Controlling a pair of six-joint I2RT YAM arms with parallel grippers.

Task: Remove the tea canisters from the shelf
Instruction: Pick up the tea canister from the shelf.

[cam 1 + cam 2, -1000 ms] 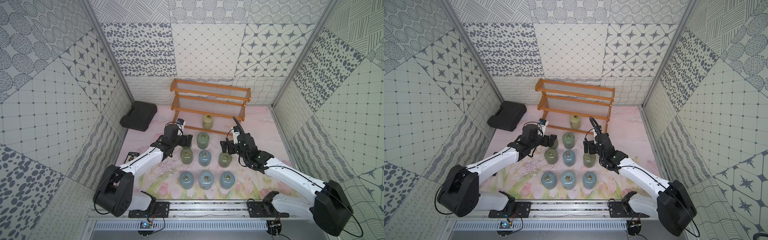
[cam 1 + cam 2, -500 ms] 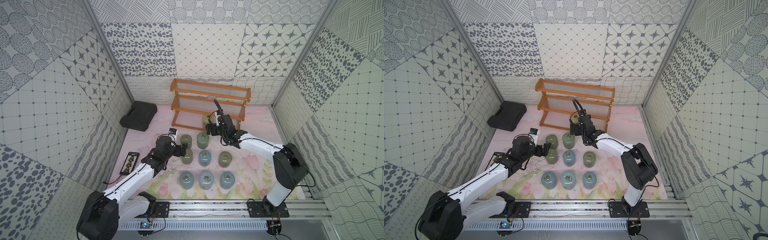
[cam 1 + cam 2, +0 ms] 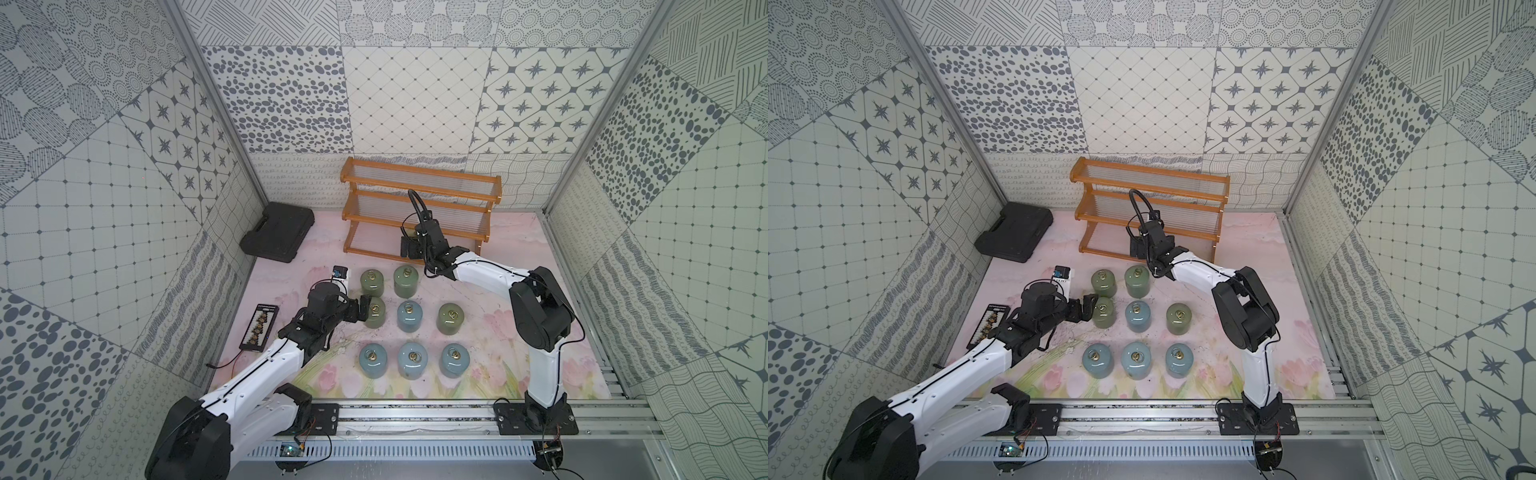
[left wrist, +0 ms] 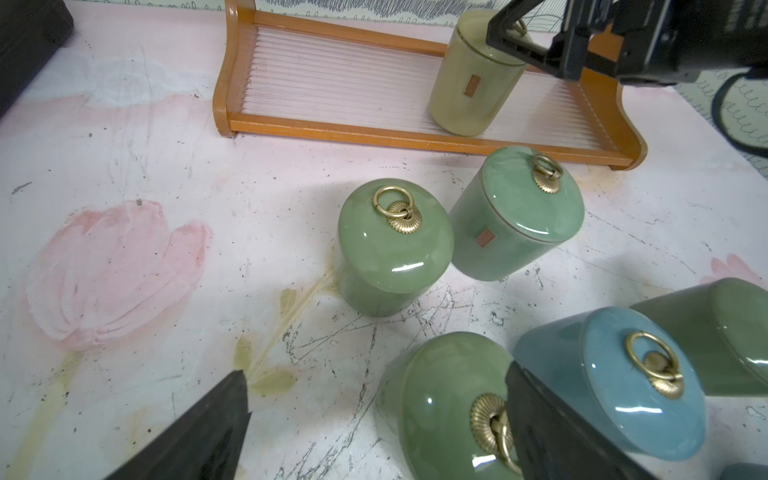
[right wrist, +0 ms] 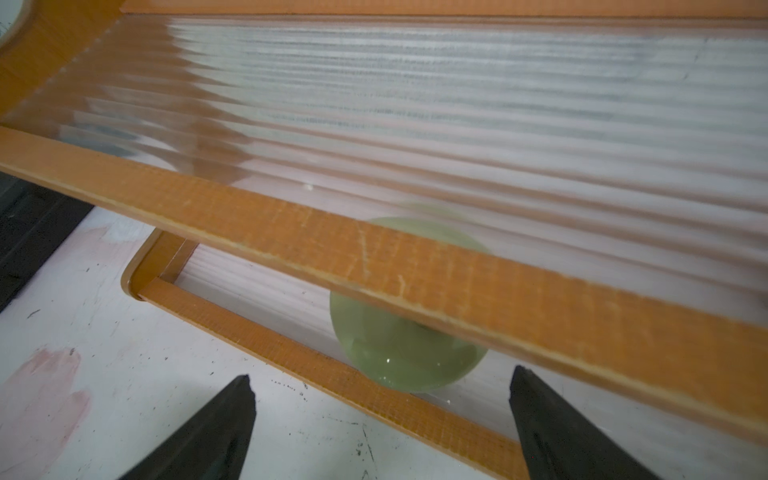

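On the lowest tier of the shelf [image 3: 419, 179], you have one cream canister [image 4: 469, 91] standing upright. Your right gripper [image 5: 381, 374] hangs just in front of it, jaws spread wide and empty. Eight other canisters [image 3: 409, 316] stand on the surface [image 3: 507, 365] — your left gripper [image 3: 365, 306], also wide open, sits beside a green canister [image 4: 440, 399].

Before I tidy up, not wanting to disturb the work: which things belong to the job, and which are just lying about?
Job: shelf; cream jar on its lowest tier; eight green and blue jars on the table.
Lying about: black case; small black card by the wall.
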